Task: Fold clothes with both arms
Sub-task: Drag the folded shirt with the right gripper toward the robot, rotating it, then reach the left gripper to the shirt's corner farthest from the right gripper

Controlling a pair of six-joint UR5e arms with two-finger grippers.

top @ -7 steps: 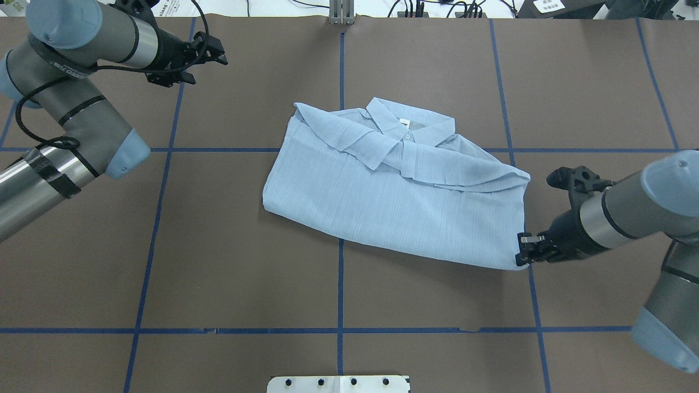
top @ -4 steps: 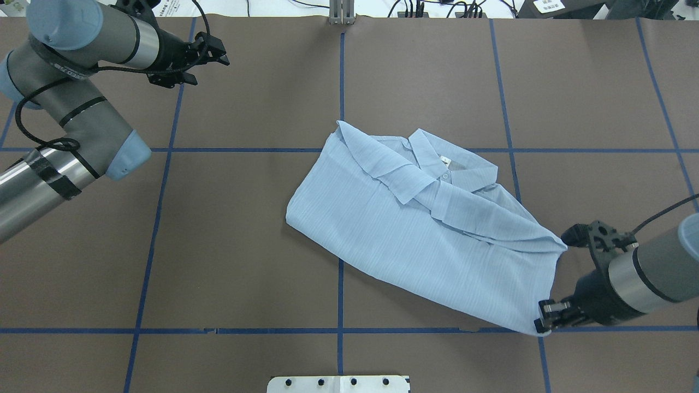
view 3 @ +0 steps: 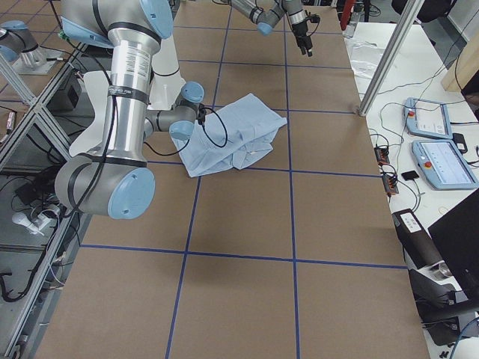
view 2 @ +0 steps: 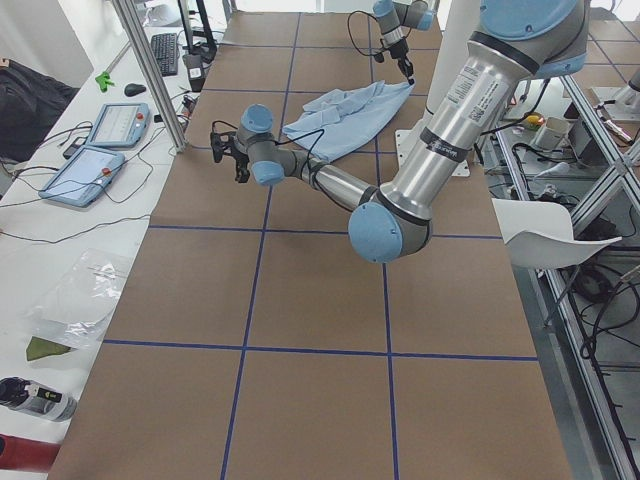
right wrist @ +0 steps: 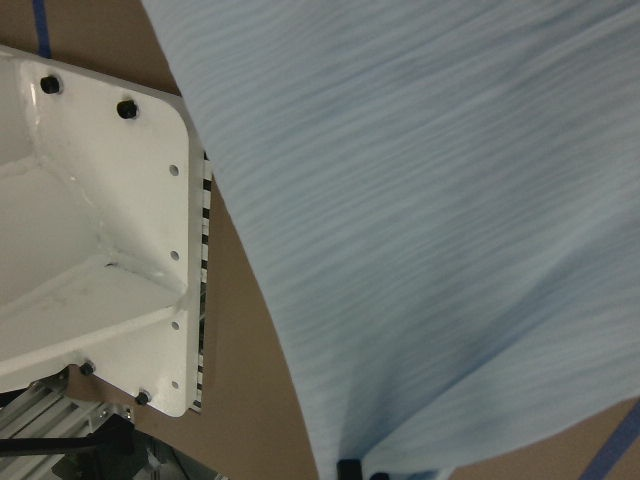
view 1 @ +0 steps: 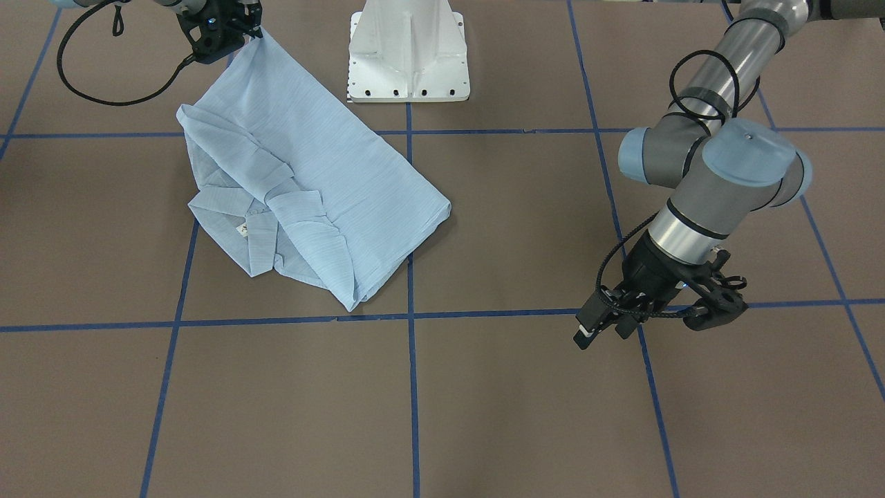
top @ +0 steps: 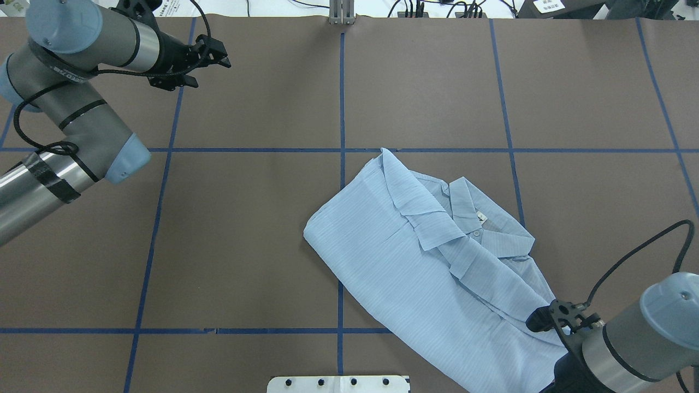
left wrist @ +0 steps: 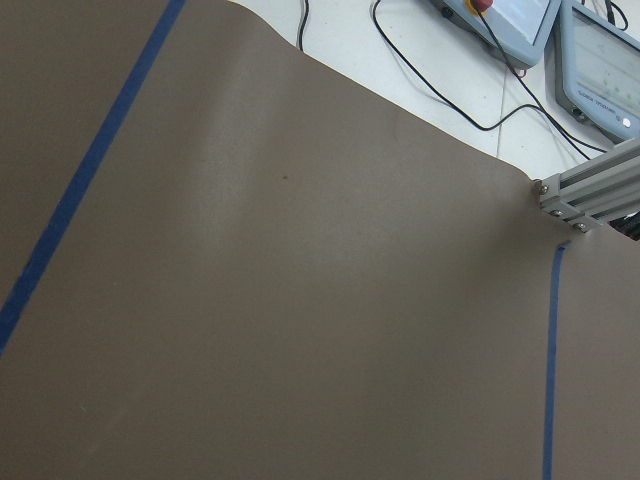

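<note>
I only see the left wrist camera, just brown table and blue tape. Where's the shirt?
Observer: The shirt lies folded on the robot's right side, far from the left tool.
Operator: Is something holding it?
Observer: Yes. The right tool pinches one corner, near the white base.
Operator: Which way up is it?
Observer: The collar and the white neck label face up.
</note>
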